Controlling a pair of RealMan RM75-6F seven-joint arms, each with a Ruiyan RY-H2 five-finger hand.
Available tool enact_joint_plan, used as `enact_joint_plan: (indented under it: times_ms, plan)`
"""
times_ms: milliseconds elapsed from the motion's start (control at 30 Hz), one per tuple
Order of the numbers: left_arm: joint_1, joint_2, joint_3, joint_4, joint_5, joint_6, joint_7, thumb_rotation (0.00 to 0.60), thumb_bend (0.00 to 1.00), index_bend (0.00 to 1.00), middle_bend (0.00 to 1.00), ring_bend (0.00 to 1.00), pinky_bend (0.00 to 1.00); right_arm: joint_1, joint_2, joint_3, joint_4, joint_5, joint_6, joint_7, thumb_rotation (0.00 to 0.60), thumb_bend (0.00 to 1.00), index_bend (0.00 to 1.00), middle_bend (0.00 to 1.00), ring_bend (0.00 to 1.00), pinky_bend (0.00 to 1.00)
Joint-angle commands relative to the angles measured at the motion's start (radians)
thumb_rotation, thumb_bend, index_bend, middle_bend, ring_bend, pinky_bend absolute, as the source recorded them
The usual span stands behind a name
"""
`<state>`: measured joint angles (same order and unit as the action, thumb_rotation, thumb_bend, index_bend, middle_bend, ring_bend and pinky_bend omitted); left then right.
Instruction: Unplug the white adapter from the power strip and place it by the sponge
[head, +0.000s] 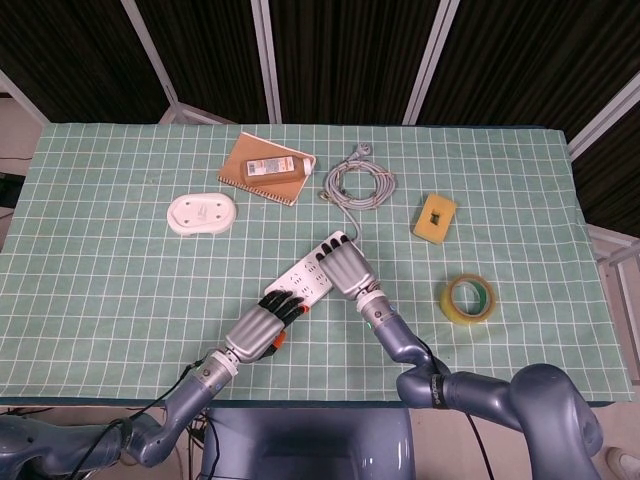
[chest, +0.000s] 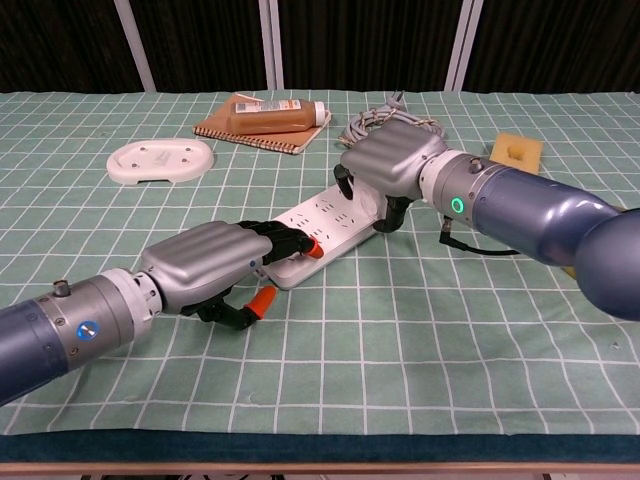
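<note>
The white power strip (head: 312, 274) (chest: 327, 222) lies slantwise mid-table. My left hand (head: 266, 319) (chest: 212, 262) rests flat on its near end, fingers laid over it. My right hand (head: 346, 269) (chest: 393, 164) covers the far end; its fingers curl down one side and its thumb down the other, around a white block there. That block, the white adapter, is almost wholly hidden under the palm. The yellow sponge (head: 435, 218) (chest: 517, 150) sits to the right, apart from both hands.
A coiled grey cable (head: 358, 183) (chest: 388, 120) lies just beyond the strip. A notebook with a brown bottle (head: 270, 167) (chest: 268, 117) and a white oval dish (head: 201, 213) (chest: 160, 160) sit at the back left. A yellow tape roll (head: 468, 298) is at front right.
</note>
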<state>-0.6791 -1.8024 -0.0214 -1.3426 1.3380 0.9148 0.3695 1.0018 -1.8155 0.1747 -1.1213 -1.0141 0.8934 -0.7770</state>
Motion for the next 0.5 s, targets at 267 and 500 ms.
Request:
enact_joint_plan:
  times_ms: [267,500]
  plan:
    - [-0.004,0.002,-0.007,-0.010,-0.003,-0.001,0.006,0.600,0.62,0.14,0.12,0.05,0.19,0.001,0.004,-0.003,-0.010,-0.014,0.002,-0.006,0.600,0.62,0.50,0.38,0.35,0.48]
    - [-0.005,0.002,-0.005,-0.013,-0.004,-0.003,0.008,0.600,0.62,0.14,0.12,0.05,0.19,-0.001,-0.005,0.001,0.012,-0.011,-0.002,-0.002,0.600,0.69,0.54,0.41,0.39,0.59]
